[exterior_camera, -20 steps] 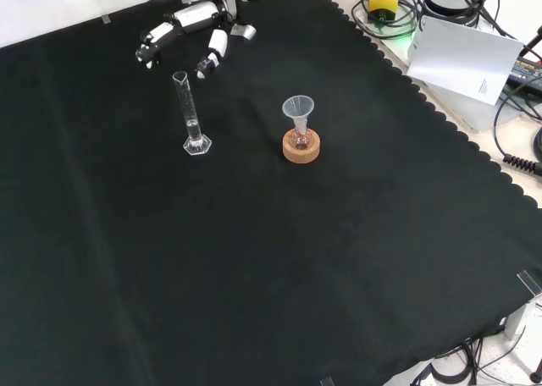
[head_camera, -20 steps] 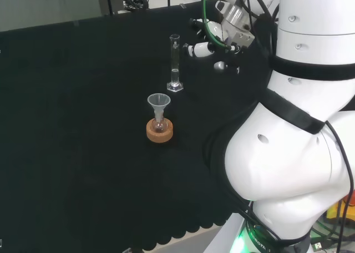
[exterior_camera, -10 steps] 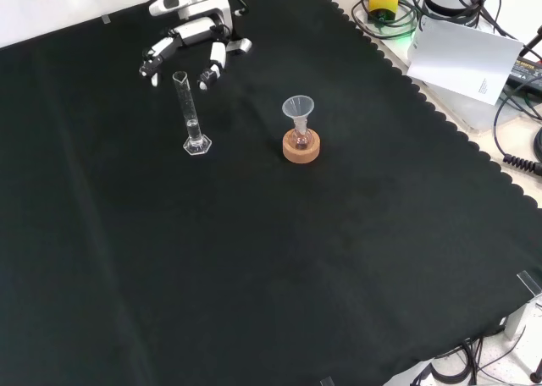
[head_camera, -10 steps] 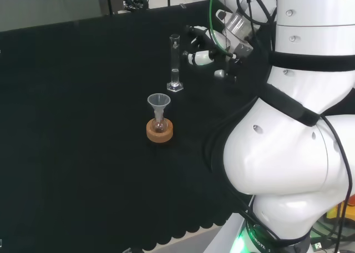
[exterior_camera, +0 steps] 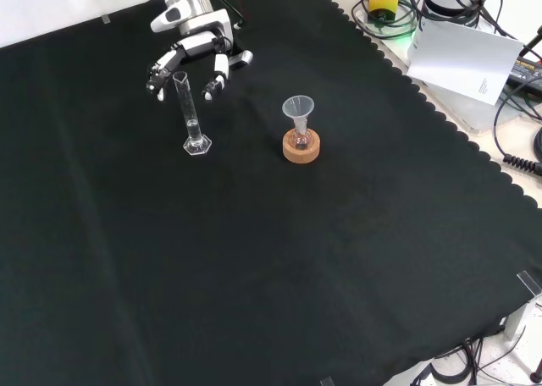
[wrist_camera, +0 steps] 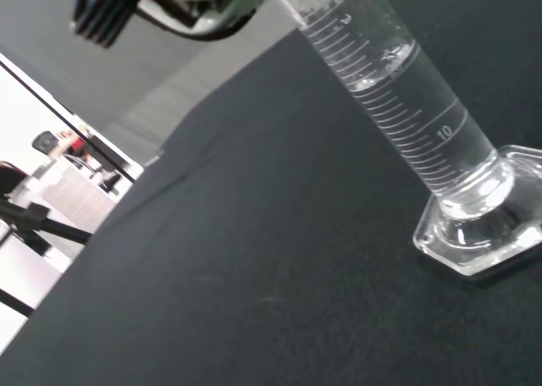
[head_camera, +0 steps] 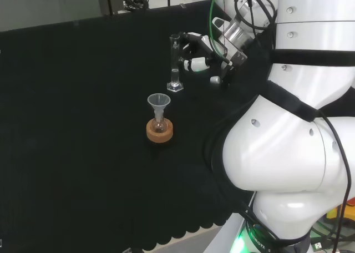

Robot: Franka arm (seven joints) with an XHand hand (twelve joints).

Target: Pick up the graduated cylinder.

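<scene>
The graduated cylinder (exterior_camera: pixel 193 115) is a tall clear tube on a hexagonal foot, standing upright on the black cloth. In the wrist view the cylinder (wrist_camera: pixel 398 90) is close, and a little clear liquid sits low in it. The hand (exterior_camera: pixel 196 43) hangs just behind the cylinder's top in the front view, open, with fingers (exterior_camera: pixel 158 69) spread to either side of the rim. No contact is visible. In the head view the hand (head_camera: pixel 208 46) is immediately right of the cylinder (head_camera: pixel 175 61), at the level of its upper half.
A small flask with a clear funnel (exterior_camera: pixel 298 111) stands on a cork ring (exterior_camera: pixel 301 147), right of the cylinder in the front view and nearer in the head view (head_camera: pixel 160 130). The cloth's scalloped edge (exterior_camera: pixel 440 107) and white paper (exterior_camera: pixel 466 56) lie far right.
The hand has come down and toward the cylinder, from behind it in the front view to its top. The cylinder and the flask have not moved.
</scene>
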